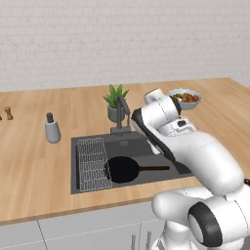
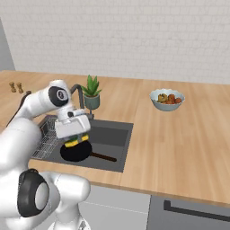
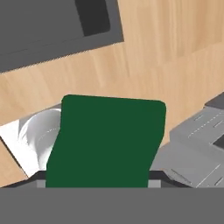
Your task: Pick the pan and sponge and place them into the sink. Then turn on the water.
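Note:
My gripper [image 2: 77, 138] is shut on the sponge [image 2: 73, 144], a small block with a green top over a yellow layer, and holds it just above the sink [image 2: 114, 134]. In the hand view the sponge's green face [image 3: 105, 140] covers my fingertips. The black pan [image 1: 122, 168] lies in the dark grey basin [image 1: 141, 145] with its long handle pointing right. From the right base view the pan [image 2: 75, 153] sits directly under the sponge. The dark angular faucet [image 1: 123, 110] stands at the basin's back edge, and no water runs.
A silver wire rack [image 1: 92, 163] fills the basin's left part. A grey soap dispenser [image 1: 52, 128] stands left of the sink, and a potted plant [image 1: 115, 100] stands behind the faucet. A bowl of food [image 2: 167, 99] sits on the counter to the right. Small shakers [image 1: 8, 113] stand far left.

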